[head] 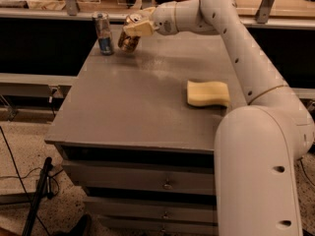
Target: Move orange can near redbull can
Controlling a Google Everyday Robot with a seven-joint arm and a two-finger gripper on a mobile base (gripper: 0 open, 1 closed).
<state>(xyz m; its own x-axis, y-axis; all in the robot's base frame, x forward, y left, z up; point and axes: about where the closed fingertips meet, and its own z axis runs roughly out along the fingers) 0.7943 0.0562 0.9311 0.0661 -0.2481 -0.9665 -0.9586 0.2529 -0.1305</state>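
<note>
A robot arm reaches to the far corner of a grey worktop (133, 107). The task looks nearly done: the orange can (128, 43) is just beside the upright redbull can (103, 33). What remains is setting it down and letting go. The hand (136, 29) is starting to open around the orange can's upper part; the can leans, and its base may be just off the surface. A yellow sponge (207, 93) lies well apart

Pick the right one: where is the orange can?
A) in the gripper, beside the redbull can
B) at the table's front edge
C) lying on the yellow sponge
A: the gripper holds the orange can tilted, close beside the redbull can at the far side of the table.
</note>
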